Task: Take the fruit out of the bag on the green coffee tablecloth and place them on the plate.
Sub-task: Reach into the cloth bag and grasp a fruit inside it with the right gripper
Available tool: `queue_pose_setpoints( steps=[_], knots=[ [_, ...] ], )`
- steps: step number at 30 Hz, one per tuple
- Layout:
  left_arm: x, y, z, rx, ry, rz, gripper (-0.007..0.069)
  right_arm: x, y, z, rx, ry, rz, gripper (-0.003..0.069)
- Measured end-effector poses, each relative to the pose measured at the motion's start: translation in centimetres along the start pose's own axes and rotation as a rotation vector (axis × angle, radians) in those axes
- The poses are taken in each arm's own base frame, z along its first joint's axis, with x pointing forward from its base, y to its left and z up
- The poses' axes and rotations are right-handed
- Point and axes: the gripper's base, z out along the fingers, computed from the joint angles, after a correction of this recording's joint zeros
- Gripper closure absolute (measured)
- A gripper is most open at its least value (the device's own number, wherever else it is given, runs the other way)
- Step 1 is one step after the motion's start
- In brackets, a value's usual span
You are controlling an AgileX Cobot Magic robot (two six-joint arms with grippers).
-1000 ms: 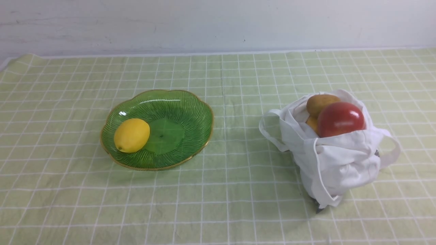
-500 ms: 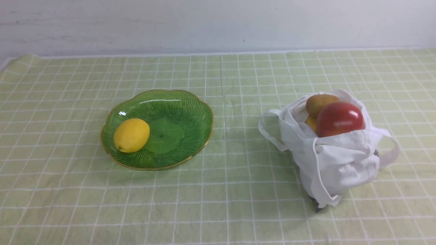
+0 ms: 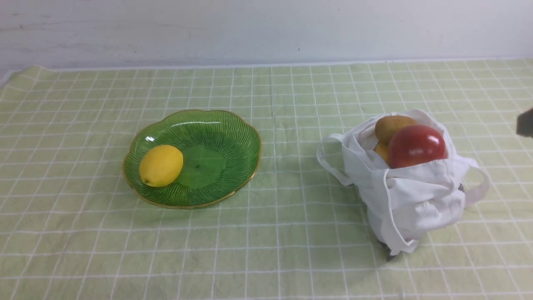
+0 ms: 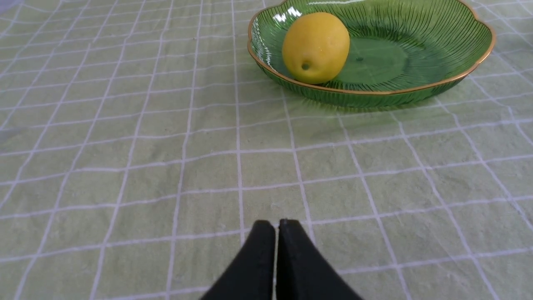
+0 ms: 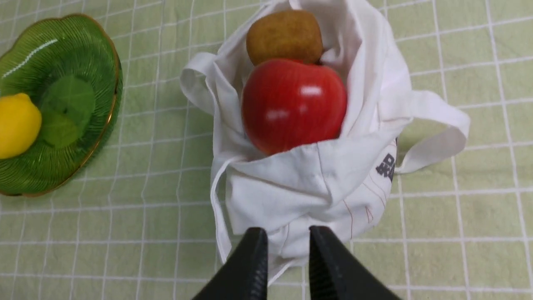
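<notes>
**Already on the plate (image 3: 227, 137): one yellow fruit (image 3: 161, 165); in the bag (image 3: 416, 200): three more**

Farthest left, short of the plate on the robot's side and well apart from its rim: left gripper (image 4: 277, 225), fingers pressed together with only a hairline slit between, poised over white-gridded green coffee tablecloth (image 3: 270, 250). Caught by the left wrist view alone.

Next, resting in the plate's left half, on the ribbed slope just inside the gold rim: yellow fruit, stem dimple turned toward the robot.

Right of the plate, well apart across the cloth: bag, upright but slumped, mouth gaping upward, one loop handle (image 3: 329, 162) drooping on the plate side, dark mark (image 3: 460, 187) on the side away from the plate. Crowded in the mouth: red apple (image 3: 416, 146) topmost and nearest the robot, brown kiwi-like fruit (image 3: 393, 126) touching it from behind, sliver of orange fruit (image 3: 381, 151) tucked under both on the plate side.

Also right of the plate, facing the bag from the robot's side in the right wrist view: right gripper (image 5: 287, 237), clear of the bag, fingers parted by a narrow gap with white cloth visible through it, pinching neither cloth nor fruit. Exact height impossible to tell. At the front view's right edge, beyond the bag from the plate: dark blurred corner (image 3: 525, 122), too little shown to name.
</notes>
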Motion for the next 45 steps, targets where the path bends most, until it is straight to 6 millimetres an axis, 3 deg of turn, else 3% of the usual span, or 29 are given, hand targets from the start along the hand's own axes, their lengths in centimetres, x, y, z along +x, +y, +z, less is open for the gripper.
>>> queue_pose_setpoints(
  steps=[6,9,14,23,28,36,42,45],
  knots=[
    [0.0,0.0,0.0,0.0,0.0,0.0,0.0632,-2.5,-0.7,3.7,0.011,0.031,-0.013,0.0306],
    [0.0,0.0,0.0,0.0,0.0,0.0,0.0632,-3.4,-0.3,7.2,0.006,0.058,-0.043,0.0114],
    [0.0,0.0,0.0,0.0,0.0,0.0,0.0632,-3.8,0.5,10.8,0.013,0.039,-0.107,-0.0017],
    [0.0,0.0,0.0,0.0,0.0,0.0,0.0632,-3.3,0.6,16.3,0.046,0.075,-0.132,-0.0032],
    [0.0,0.0,0.0,0.0,0.0,0.0,0.0632,-2.6,0.4,18.3,0.056,0.124,-0.142,-0.0032],
    [0.0,0.0,0.0,0.0,0.0,0.0,0.0632,-2.5,1.1,18.7,0.047,0.125,-0.162,-0.0024],
    [0.0,0.0,0.0,0.0,0.0,0.0,0.0632,-2.2,1.0,18.8,0.047,0.165,-0.16,0.0069],
    [0.0,0.0,0.0,0.0,0.0,0.0,0.0632,-2.0,1.0,18.9,0.046,0.18,-0.157,0.0073]
  ],
)
